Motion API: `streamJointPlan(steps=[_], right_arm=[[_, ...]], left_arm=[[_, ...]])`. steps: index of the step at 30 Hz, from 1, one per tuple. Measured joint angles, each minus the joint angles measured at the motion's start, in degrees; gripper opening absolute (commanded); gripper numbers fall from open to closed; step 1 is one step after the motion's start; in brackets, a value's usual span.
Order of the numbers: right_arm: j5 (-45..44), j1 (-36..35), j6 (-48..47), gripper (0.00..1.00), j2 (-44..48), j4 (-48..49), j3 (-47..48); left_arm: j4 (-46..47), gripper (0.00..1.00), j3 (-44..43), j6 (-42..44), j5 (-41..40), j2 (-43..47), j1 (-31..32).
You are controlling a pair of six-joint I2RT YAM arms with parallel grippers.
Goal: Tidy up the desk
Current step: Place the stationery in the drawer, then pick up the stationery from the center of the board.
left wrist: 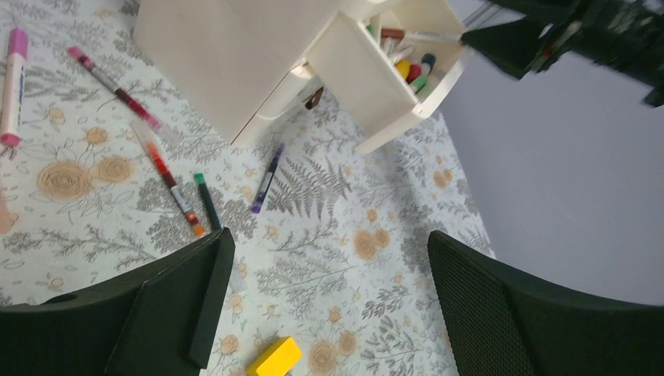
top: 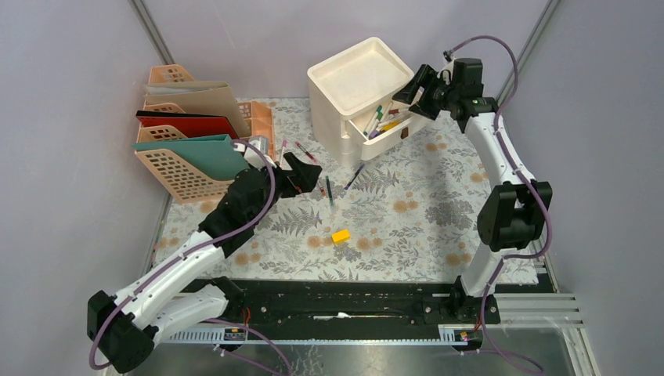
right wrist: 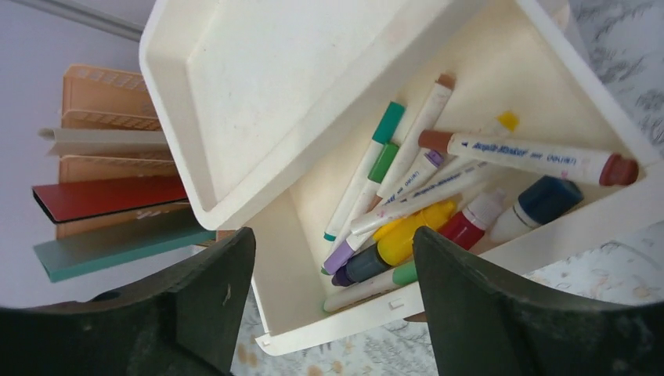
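The desk carries a pale cloth with a leaf and flower print. Near its middle, my left gripper hovers open and empty above it. A yellow block lies just in front of it. Loose on the cloth are a green pen, a purple pen, an orange-red pen, a dark red pen and a pink marker. My right gripper is open and empty over the pulled-out drawer, which holds several markers.
The white drawer unit stands at the back centre with an empty tray top. A peach file rack holding red, teal and beige folders stands at the back left. A black rail runs along the near edge.
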State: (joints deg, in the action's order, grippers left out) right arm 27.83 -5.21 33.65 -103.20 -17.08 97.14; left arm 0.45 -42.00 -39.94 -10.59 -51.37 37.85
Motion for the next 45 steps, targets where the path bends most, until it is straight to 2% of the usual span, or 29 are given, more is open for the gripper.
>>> streamJointPlan(steps=[5, 9, 14, 17, 22, 28, 33, 38, 45], right_arm=[[2.01, 0.07, -10.64, 0.95, 0.90, -2.47, 4.09], [12.59, 1.75, -21.68, 0.98, 6.03, -4.11, 2.75], [22.86, 7.96, -33.00, 1.00, 17.42, -5.27, -6.25], [24.63, 11.91, -39.17, 1.00, 22.86, -7.65, -13.31], [24.33, 14.01, -45.83, 1.00, 26.82, -11.54, -23.39], [23.69, 15.15, -49.75, 1.00, 28.61, -13.62, -33.53], [23.67, 15.50, -50.62, 1.00, 28.61, -13.73, -35.08], [23.67, 15.76, -50.66, 1.00, 28.68, -13.09, -35.08], [23.71, 16.22, -50.64, 1.00, 29.97, -12.13, -36.61]], left_arm=[[-4.24, 0.99, -2.34, -0.02, 0.20, -3.74, 0.00], [-9.05, 0.99, -7.08, -0.52, -0.35, -8.66, 0.00], [-14.36, 0.98, -14.73, -2.54, -3.91, -18.12, 1.03], [-17.84, 0.93, -19.58, -4.87, -7.37, -25.31, 1.75], [-23.08, 0.84, -24.48, -7.91, -12.50, -36.04, 1.68], [-24.79, 0.73, -27.12, -8.61, -13.44, -43.76, -2.97], [-24.83, 0.73, -33.53, -6.67, -13.03, -50.97, -8.33], [-25.46, 0.72, -43.25, 1.92, -10.71, -60.15, -12.57], [-26.56, 0.70, -46.53, 14.38, -5.46, -65.85, -18.47]])
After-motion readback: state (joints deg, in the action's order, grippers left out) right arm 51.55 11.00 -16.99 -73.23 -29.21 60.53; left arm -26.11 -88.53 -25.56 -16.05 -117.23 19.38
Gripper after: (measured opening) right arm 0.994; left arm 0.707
